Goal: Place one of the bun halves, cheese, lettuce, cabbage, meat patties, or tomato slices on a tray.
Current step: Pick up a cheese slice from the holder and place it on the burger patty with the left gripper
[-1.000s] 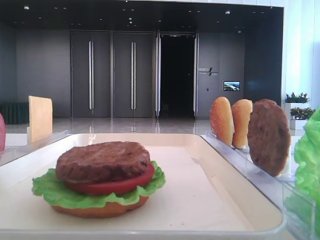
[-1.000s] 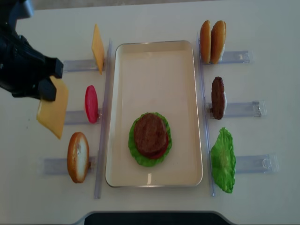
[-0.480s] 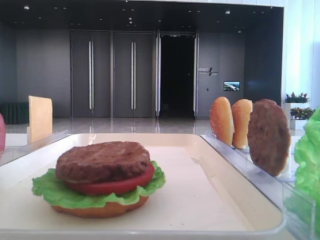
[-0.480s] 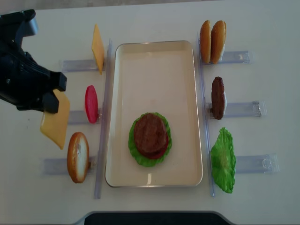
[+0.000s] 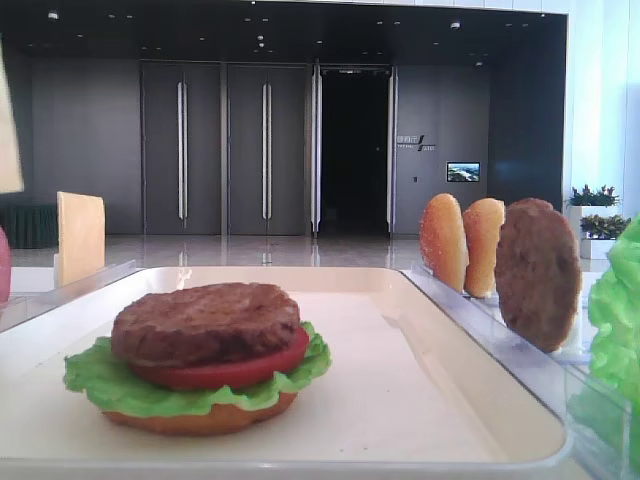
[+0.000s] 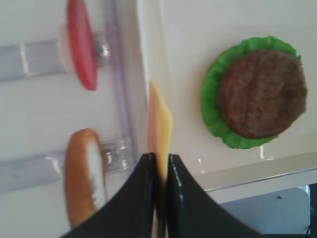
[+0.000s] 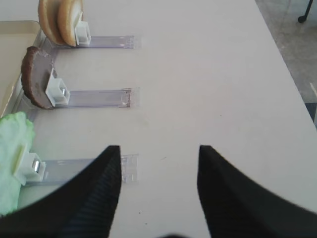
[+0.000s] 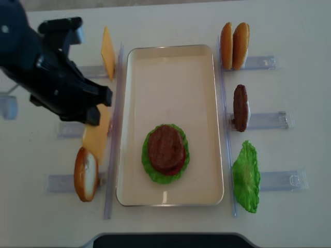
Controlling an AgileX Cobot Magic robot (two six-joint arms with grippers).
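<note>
Cheese slice held over the left rack, beside the tray

Cheese [image 8: 95, 135] is in the grip of the left gripper [image 6: 159, 171]; its two dark fingers [image 6: 143, 198] are pressed together on the thin edge of the slice, which hangs edge-on above the bench [image 8: 289, 20]. From the overhead view the slice sits at about 9 o'clock from the tray [image 8: 170, 67], just outside its left rim, over the clear plastic racks [image 8: 70, 130]. A twin slice [image 8: 107, 53] stands upright in the rack at 11 o'clock. A tomato slice [image 6: 81, 44] stands on its edge in the middle left rack; in the overhead view the arm covers it. A bun half [image 8: 86, 173] stands at 8 o'clock, close to the held cheese.

On the tray, toward its 6 o'clock end, there is a stack: a bun bottom [image 5: 200, 418], lettuce [image 8: 178, 173], a red tomato layer [image 5: 235, 372] and a meat patty [image 8: 165, 147] on top.

At the right side of the tray, two bun halves [image 8: 234, 45] stand together at 1 o'clock, a second patty [image 8: 240, 107] stands on its edge at 3 o'clock, and a loose lettuce leaf [image 8: 246, 176] lies at 5 o'clock.

The right gripper [image 7: 158, 173] has its fingers [image 7: 96, 193] spread apart with nothing between them, over bare bench and the end of a rack, well apart from the food.
</note>
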